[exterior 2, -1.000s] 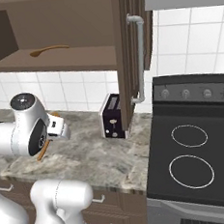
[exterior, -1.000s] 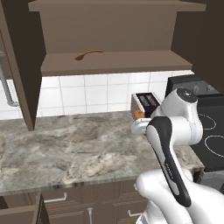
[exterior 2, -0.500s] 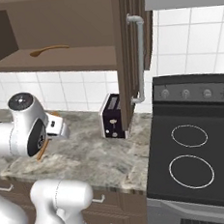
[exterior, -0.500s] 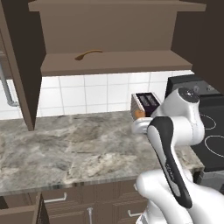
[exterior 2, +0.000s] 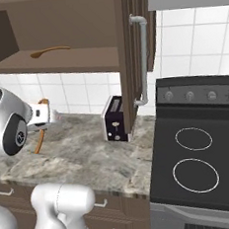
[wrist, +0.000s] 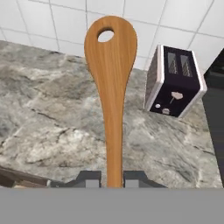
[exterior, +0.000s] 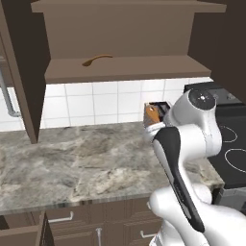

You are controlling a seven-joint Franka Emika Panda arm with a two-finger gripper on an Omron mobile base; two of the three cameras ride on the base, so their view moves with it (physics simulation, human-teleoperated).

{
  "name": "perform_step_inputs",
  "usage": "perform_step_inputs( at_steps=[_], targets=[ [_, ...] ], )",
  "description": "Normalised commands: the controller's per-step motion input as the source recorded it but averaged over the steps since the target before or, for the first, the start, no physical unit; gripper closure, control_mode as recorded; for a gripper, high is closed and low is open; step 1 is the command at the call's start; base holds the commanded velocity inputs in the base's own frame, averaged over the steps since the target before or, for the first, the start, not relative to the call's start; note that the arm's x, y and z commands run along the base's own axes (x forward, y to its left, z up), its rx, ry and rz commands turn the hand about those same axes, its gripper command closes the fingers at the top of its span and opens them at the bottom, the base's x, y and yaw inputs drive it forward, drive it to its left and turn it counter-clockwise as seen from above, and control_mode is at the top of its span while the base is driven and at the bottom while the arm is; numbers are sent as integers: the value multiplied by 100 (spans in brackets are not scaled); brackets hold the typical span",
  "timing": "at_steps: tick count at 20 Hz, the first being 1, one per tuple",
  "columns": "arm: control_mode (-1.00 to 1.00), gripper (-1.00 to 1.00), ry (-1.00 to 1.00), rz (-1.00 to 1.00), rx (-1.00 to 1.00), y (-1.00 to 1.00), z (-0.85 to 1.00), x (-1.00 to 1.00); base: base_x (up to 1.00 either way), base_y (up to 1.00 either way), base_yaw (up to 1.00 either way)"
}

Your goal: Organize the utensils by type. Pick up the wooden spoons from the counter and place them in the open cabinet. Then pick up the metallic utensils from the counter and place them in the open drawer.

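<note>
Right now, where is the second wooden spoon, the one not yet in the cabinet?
The wooden spoon is gripped in the gripper, held above the counter left of the toaster.

gripper (wrist: 112, 178) | raised slightly with its wooden spoon (wrist: 110, 78) | spoon now tilted nearer upright over counter (wrist: 52, 113)

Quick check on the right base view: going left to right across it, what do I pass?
Wooden spoon on the cabinet shelf → gripper shut on the second wooden spoon → toaster → cabinet door's silver bar handle → stove.
</note>
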Motion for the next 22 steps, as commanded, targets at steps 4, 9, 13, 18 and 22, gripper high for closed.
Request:
perform_step_inputs(
  at_steps=[4,9,13,18,22],
  targets=[
    [-100,100,0,27,-31,-2,64,0,0,0,0],
    [-100,100,15,28,-27,-4,64,2,0,0,0],
    [-100,100,19,31,-21,-13,42,0,0,0,0],
    [-100,100,-13,17,-32,-1,25,3,0,0,0],
    [-100,100,-33,8,-27,0,14,12,0,0,0]
  ],
)
